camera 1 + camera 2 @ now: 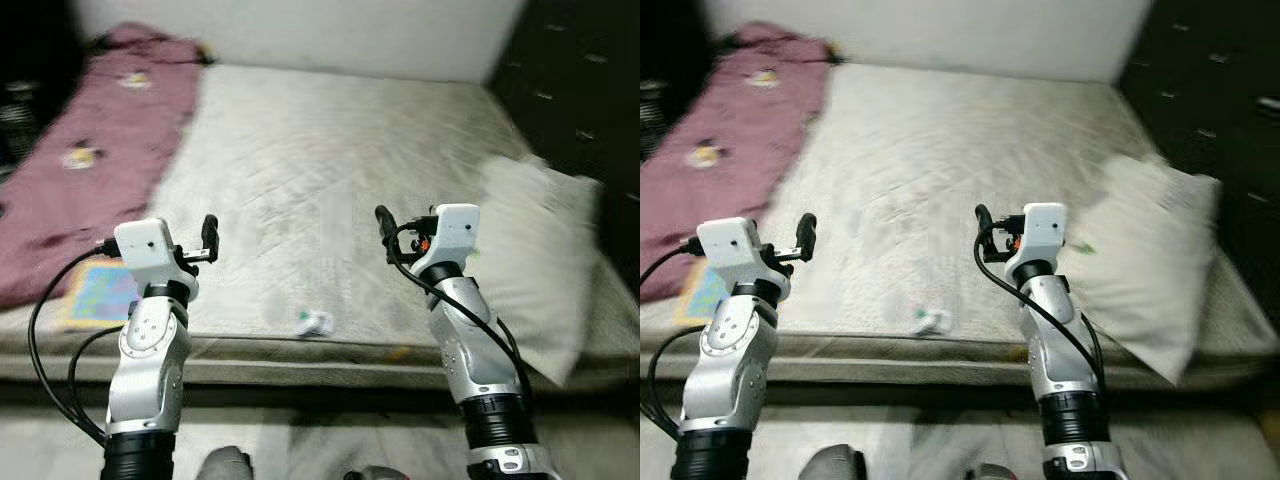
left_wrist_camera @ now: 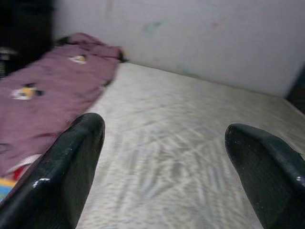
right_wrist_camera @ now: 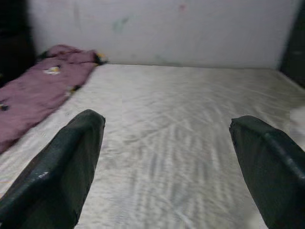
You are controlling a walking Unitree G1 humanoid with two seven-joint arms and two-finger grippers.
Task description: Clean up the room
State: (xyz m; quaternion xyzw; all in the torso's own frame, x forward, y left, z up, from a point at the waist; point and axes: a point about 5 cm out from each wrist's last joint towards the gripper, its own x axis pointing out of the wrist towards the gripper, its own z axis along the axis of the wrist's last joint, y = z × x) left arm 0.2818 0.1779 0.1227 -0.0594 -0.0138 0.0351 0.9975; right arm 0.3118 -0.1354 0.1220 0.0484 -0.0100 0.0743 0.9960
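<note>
- Both arms are held raised over the near edge of the wide bed (image 1: 330, 170), a bare, pale grey-beige mattress with a woven, faintly creased surface.
- The left gripper (image 2: 164, 157) is seen with its two long black fingers spread wide and nothing between them; the right gripper (image 3: 167, 157) is likewise spread and empty.
- A small crumpled white-and-green scrap (image 1: 314, 323), probably a wrapper, lies on the mattress near the front edge, between the two arms.
- This scrap is judged the likeliest first pick; a slow descent from above is advised, as the light piece may slide.
- A soft maroon patterned blanket (image 1: 95, 150) lies along the left side, a limp white pillow (image 1: 540, 250) at the right, and a flat colourful book (image 1: 95, 295) beside the blanket.
</note>
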